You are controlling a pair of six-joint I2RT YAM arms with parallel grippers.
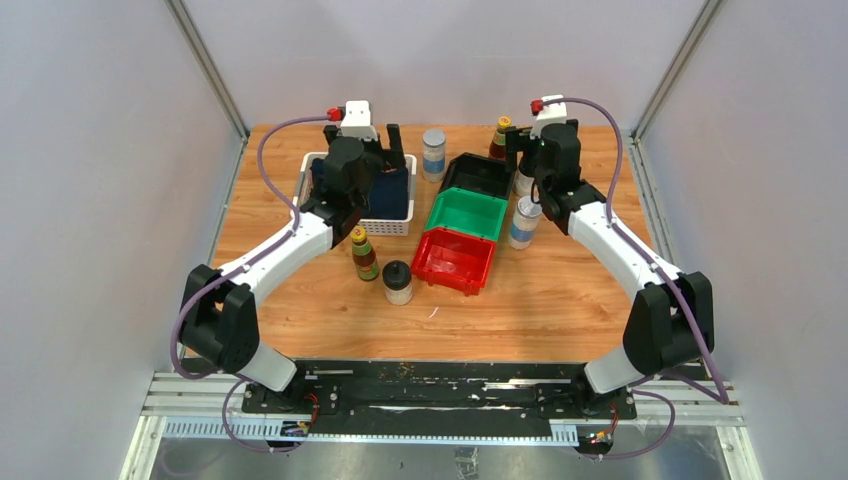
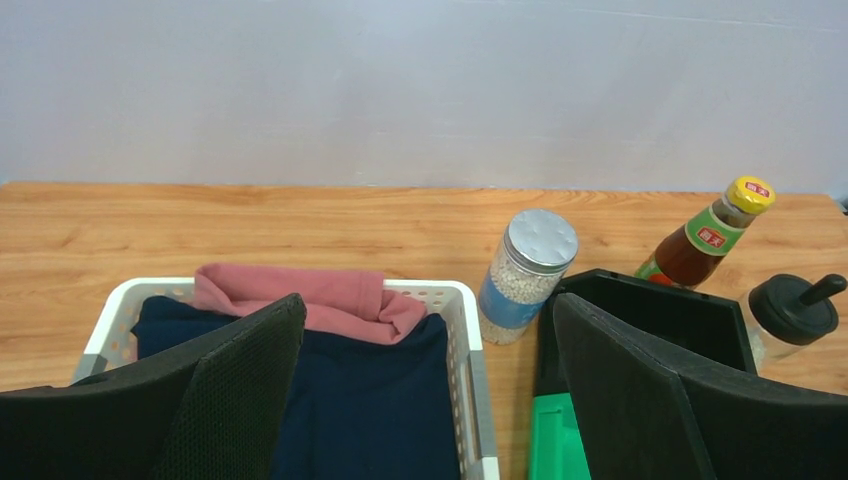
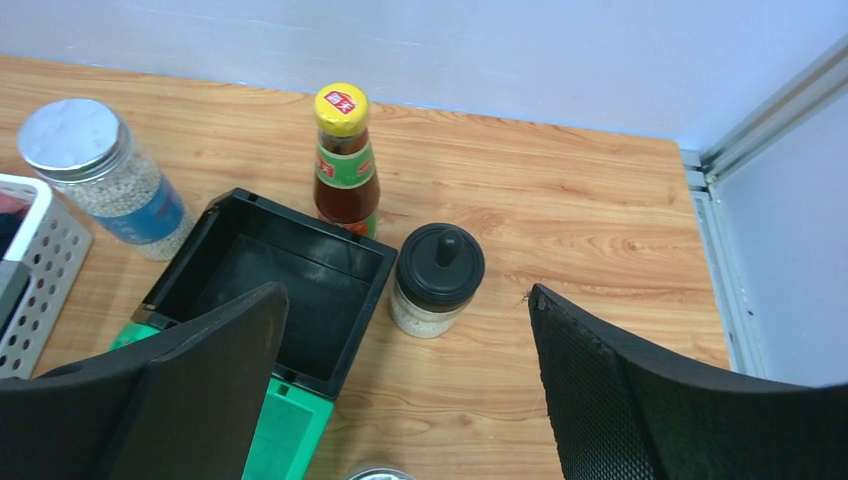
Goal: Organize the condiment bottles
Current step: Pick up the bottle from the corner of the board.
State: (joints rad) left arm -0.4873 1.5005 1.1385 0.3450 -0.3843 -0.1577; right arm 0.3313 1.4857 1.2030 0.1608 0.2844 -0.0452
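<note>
While both arms reach out across the bench [image 1: 560,300], its contents stand as listed.

- Grasping parts: the left pincer [image 2: 428,310] is spread wide and holds nothing, poised over the white basket [image 1: 385,226]. The right pincer [image 3: 405,295] is likewise spread wide and holds nothing, poised over the far right of the bench.
- Basket: at the far left, holding a dark blue cloth [image 2: 360,400] with a pink cloth [image 2: 300,295] folded at its far end.
- Bins: three in a touching row at the middle, slanting from far to near. They are the black bin [image 1: 478,175], the green bin [image 1: 466,213] and the red bin [image 1: 453,260].
- Shakers, silver lid, blue label: the far shaker [image 1: 433,153] is upright between the basket and the black bin. The near shaker [image 1: 524,222] is upright just right of the green bin.
- Sauce bottles, yellow cap: the far sauce bottle [image 3: 345,160] is upright just behind the black bin's far right corner. The near sauce bottle [image 1: 364,253] is upright just in front of the basket, left of the red bin.
- Jars, black lid: the far jar [image 3: 437,265] is upright just right of the black bin, near the far sauce bottle and below the right pincer. The near jar [image 1: 397,282] is upright just beside the near sauce bottle, close to the red bin's left side.
</note>
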